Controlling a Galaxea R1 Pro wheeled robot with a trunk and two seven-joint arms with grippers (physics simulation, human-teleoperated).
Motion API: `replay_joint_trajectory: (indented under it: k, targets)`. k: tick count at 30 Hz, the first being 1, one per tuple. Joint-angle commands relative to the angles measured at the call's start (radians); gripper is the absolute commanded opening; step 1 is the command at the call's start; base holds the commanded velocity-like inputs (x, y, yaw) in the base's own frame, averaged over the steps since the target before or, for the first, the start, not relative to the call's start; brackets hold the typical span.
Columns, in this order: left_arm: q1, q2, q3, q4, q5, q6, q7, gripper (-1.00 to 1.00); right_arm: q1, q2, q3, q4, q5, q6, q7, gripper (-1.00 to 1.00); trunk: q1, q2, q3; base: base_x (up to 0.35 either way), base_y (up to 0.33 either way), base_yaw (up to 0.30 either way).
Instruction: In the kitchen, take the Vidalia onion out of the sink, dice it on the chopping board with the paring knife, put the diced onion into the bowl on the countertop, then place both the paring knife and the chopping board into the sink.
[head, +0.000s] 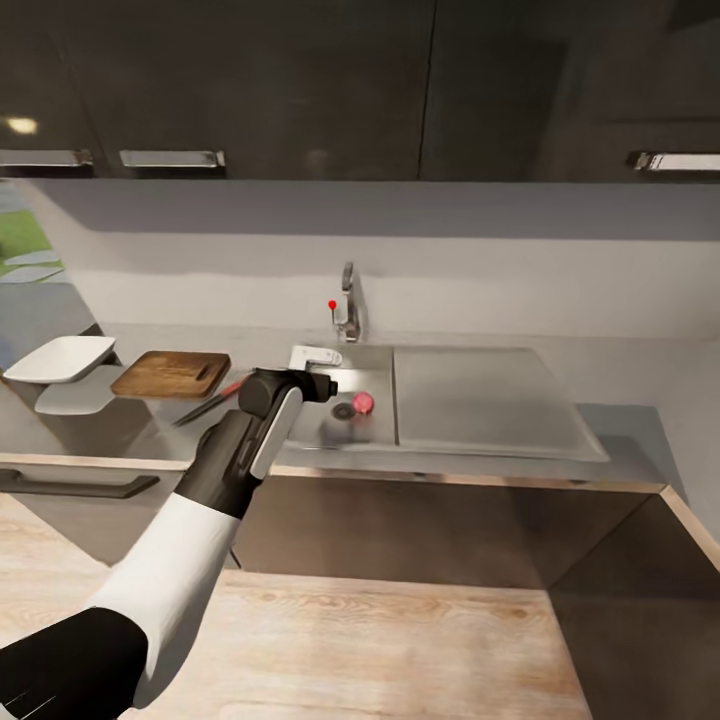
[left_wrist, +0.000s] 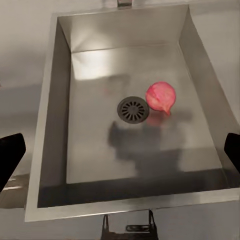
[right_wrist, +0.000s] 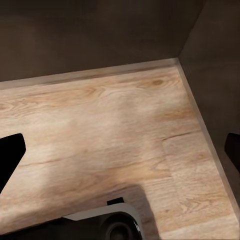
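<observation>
Here, one long glossy grey countertop (head: 620, 440) over dark cabinets, carrying everything else. Set into it, one rectangular stainless steel sink (head: 375, 425) with a flat steel drainboard at its right and one chrome tap with a red knob (head: 347, 305) behind; in the left wrist view the same sink (left_wrist: 55, 125) seen from above, with one round dark drain (left_wrist: 132, 109) in its floor. Left of the sink, one dark brown wooden chopping board (head: 170, 374) with a slot-shaped handle hole, and just beside that, further left, one shallow white squarish bowl (head: 60, 358). Between board and sink, one slim paring knife (head: 208, 402) with a red-orange handle, partly hidden behind the arm. Inside the basin, one small pinkish-red Vidalia onion (left_wrist: 161, 96), lying just beside the drain; same onion (head: 363, 402) in the head view. Over the basin, the left gripper (left_wrist: 120, 150), fingers spread wide, nothing between them, well clear of the onion. Over pale wooden floor (right_wrist: 100, 130), the right gripper (right_wrist: 120, 150), fingers likewise wide apart and empty.
</observation>
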Motion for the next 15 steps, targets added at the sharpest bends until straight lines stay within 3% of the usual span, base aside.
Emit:
replay_joint_trajectory:
  k: [1,8,15]
  targets:
    - [-0.001,0.000,-0.001,0.003,0.010,0.003,0.010,1.00,0.000,0.001,-0.002,-0.001,0.010,0.000,-0.006,1.00,0.001,-0.002,-0.002,0.275,-0.150,0.000]
    - [-0.001,-0.001,-0.003,0.014,0.012,-0.037,0.010,1.00,0.000,0.001,-0.002,0.001,0.010,0.000,-0.004,1.00,0.001,-0.002,-0.003,0.271,-0.154,0.000]
    - [-0.001,-0.001,-0.003,0.024,0.012,-0.053,0.010,1.00,0.000,0.001,-0.002,0.013,0.010,0.000,-0.004,1.00,0.001,-0.002,-0.004,0.062,-0.041,0.000]
